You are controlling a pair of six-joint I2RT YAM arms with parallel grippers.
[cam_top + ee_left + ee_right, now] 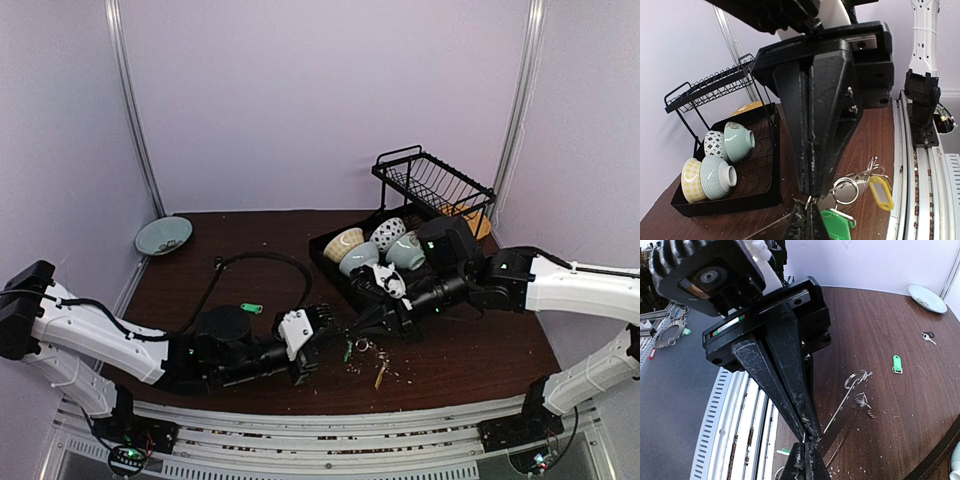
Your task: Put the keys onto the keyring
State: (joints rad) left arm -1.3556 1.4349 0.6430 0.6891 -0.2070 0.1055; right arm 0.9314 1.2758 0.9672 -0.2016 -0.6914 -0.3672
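Lilac walls (300,100) closed in a dark wooden tabletop (480,360), and at its near middle the two arms met tip to tip. From where I stood the right gripper (812,436) had its fingers pressed fully together on a thin silver wire, the keyring (840,407), which ran away from the tips across the wood. The left gripper (807,198) was pinched just as tight, with a glint of metal at its tips. I couldn't tell whether that was the wire or some key's small ring. Just beside it lay the bunch of keys (850,190), with a green tag (837,222), a yellow tag (881,192) and silver split rings tangled between. Farther out a lone green-tagged key (897,364) and a small dark-headed key (927,337) lay well apart, towards a pale dish (927,299). A black tray (725,209) of bowls (715,175) stood at the back. To my eye the threading was in hand. Doing it well would mean one arm holding the wire dead steady while the other fed a key's hole along it slowly. Both grips would have to stay firm, and neither arm should drag the bunch or let the springy wire flick loose.
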